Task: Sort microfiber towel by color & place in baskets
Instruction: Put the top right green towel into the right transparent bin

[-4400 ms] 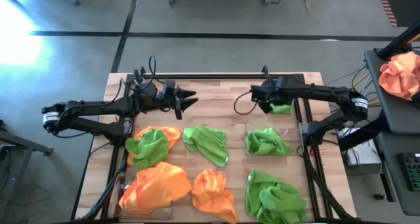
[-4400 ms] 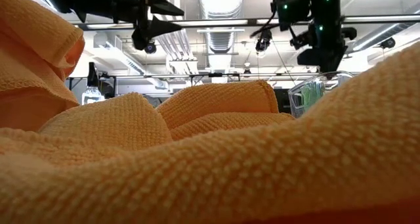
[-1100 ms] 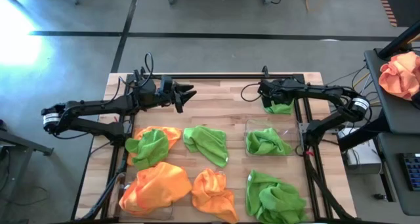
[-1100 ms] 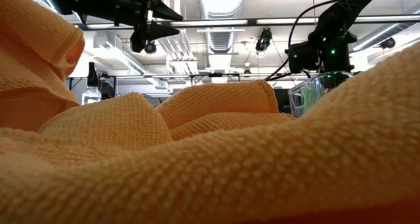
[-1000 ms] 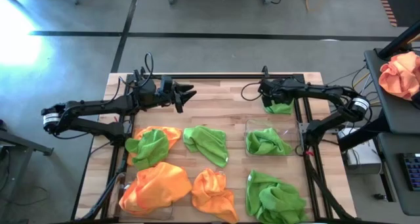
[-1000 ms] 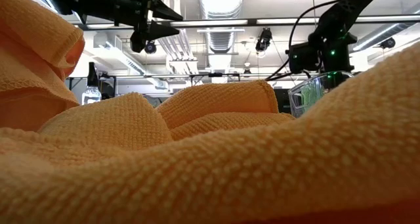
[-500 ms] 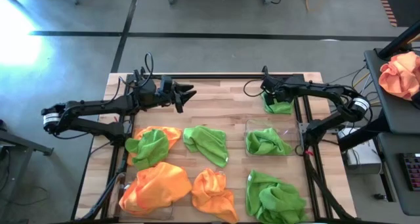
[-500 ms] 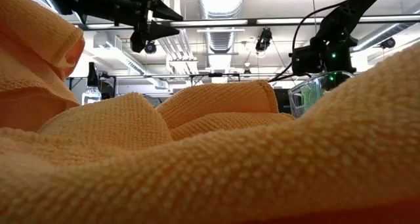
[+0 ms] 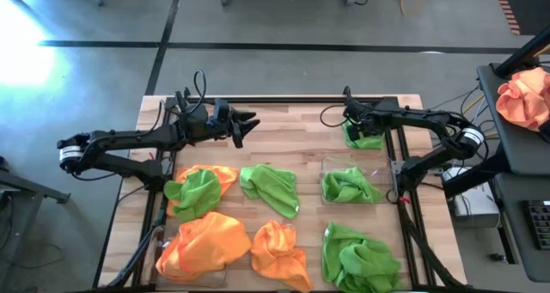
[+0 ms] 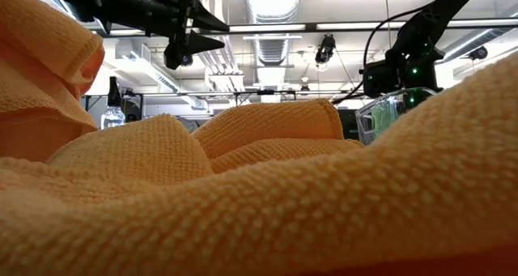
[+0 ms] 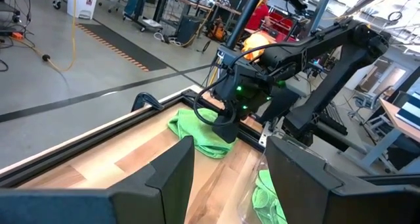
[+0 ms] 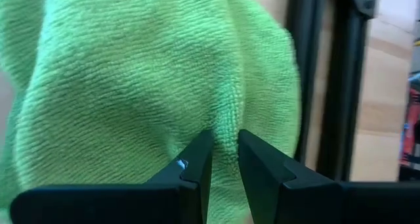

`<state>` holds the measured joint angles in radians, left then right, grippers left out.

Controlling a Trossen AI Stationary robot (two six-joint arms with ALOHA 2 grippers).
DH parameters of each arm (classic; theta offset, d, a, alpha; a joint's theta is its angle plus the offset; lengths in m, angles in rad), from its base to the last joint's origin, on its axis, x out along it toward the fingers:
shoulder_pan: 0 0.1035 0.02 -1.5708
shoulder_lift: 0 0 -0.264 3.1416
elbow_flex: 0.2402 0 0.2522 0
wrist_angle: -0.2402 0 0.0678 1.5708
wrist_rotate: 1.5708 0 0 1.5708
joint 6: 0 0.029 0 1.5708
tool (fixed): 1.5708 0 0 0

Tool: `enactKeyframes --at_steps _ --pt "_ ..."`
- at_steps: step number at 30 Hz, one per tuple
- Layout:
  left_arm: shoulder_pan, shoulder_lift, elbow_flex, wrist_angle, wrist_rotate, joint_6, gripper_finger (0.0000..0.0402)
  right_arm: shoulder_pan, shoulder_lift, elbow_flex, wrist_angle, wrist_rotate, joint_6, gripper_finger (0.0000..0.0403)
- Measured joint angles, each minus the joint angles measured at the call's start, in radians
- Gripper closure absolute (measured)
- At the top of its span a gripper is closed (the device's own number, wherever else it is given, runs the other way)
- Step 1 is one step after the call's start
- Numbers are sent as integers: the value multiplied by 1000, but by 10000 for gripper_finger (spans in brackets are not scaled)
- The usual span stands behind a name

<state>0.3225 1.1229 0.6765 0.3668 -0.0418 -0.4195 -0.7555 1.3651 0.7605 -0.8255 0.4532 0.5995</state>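
My right gripper [image 9: 352, 128] is at the table's far right, pointing steeply down, slightly open over a lime green towel [image 9: 369, 140] that lies crumpled on the wood beside the black frame rail [image 12: 331, 86]. My left gripper [image 9: 249, 123] hovers open and level above the far left of the table, holding nothing. It faces the right arm [image 11: 262, 86]. One see-through basket [image 9: 327, 165] at mid right holds a green towel [image 9: 348, 186]. In the low view an orange towel [image 10: 259, 187] fills the foreground. My right gripper holds its two fingers slightly apart at a raised ridge of the green towel [image 12: 223, 122]. It comes from above, slanting steeply down. The cloth bulges up between the fingertips, and the rest of the towel [image 11: 190, 125] lies slack on the table.
Green towels lie loose at centre [image 9: 271, 188] and near right [image 9: 359, 257]. Another green one [image 9: 194, 192] lies over an orange one [image 9: 219, 173] at mid left. Orange towels lie at near left [image 9: 204, 243] and near centre [image 9: 279, 254]. Bare wood lies between the two grippers.
My right gripper has come down onto the green towel but not yet closed on it. The towel still lies in the far right corner.
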Motion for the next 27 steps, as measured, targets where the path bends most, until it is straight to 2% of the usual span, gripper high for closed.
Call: enactKeyframes --at_steps 12,27 --pt "0 0 0 0 0 -8 228 0 0 -59 27 -67 -16 337" --pt "0 -1 0 17 0 -9 228 0 0 -68 59 -71 -10 343"
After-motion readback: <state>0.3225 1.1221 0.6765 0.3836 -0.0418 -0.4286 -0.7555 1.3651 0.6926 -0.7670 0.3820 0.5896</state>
